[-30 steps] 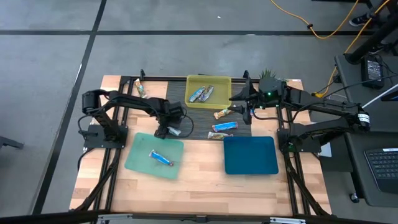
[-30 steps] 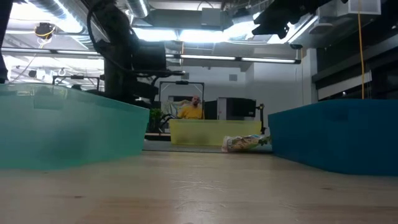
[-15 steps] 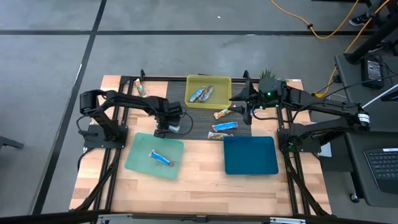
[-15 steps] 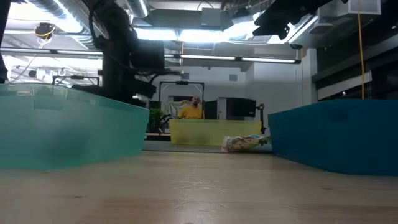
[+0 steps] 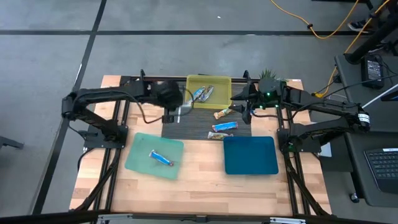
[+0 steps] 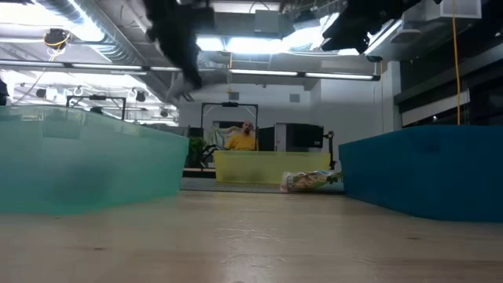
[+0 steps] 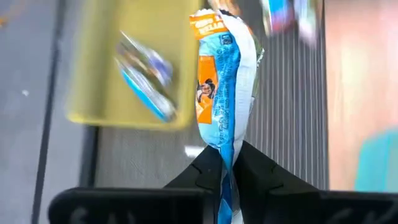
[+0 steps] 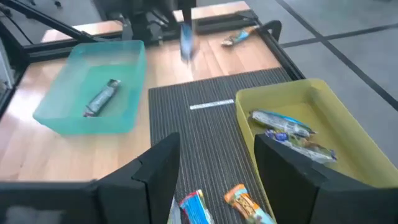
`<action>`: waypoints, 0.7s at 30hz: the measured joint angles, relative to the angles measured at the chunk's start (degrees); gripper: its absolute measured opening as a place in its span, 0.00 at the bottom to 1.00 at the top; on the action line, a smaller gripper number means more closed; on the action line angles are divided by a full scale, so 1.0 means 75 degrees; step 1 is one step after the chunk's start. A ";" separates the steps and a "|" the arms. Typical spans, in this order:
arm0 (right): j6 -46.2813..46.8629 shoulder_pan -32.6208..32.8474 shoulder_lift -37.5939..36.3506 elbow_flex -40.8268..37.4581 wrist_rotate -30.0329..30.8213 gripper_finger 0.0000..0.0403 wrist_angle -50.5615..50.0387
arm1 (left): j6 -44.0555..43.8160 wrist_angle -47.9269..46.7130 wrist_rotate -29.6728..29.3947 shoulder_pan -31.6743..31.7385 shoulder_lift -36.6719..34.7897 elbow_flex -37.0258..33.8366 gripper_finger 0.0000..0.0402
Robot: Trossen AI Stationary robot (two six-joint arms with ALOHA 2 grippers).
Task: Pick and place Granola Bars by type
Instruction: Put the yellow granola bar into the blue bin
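The left gripper (image 5: 181, 112) has its jaws pinched on a light-blue granola bar (image 7: 222, 74), lifted over the dark ribbed mat (image 5: 199, 127) beside the yellow bin (image 5: 209, 79). The right gripper (image 8: 217, 163) hovers near the mat, jaws apart, holding nothing.

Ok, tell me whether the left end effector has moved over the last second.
Yes. The left end effector, shut on a bar, has lifted from beside the teal tray toward the yellow bin.

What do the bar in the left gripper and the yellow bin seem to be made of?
The bar pinched in the left gripper looks like thin glossy printed film: it crinkles and shines. The yellow bin looks like smooth, slightly translucent plastic, probably moulded, given its even walls.
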 joint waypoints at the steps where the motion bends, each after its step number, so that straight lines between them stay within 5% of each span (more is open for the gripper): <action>1: -0.0007 -0.0001 0.0000 0.0000 0.0000 0.52 -0.0090 | -0.0166 0.0154 0.0007 0.0000 -0.0123 0.0147 0.06; 11: -0.0447 -0.0001 0.0000 0.0000 0.0006 0.52 -0.0052 | -0.0911 0.1793 0.0233 0.0000 -0.1103 0.0506 0.06; 21: -0.0978 -0.0121 0.0000 0.0000 0.0003 0.58 0.1926 | -0.0959 0.2636 0.0228 -0.0027 -0.1197 0.0506 0.07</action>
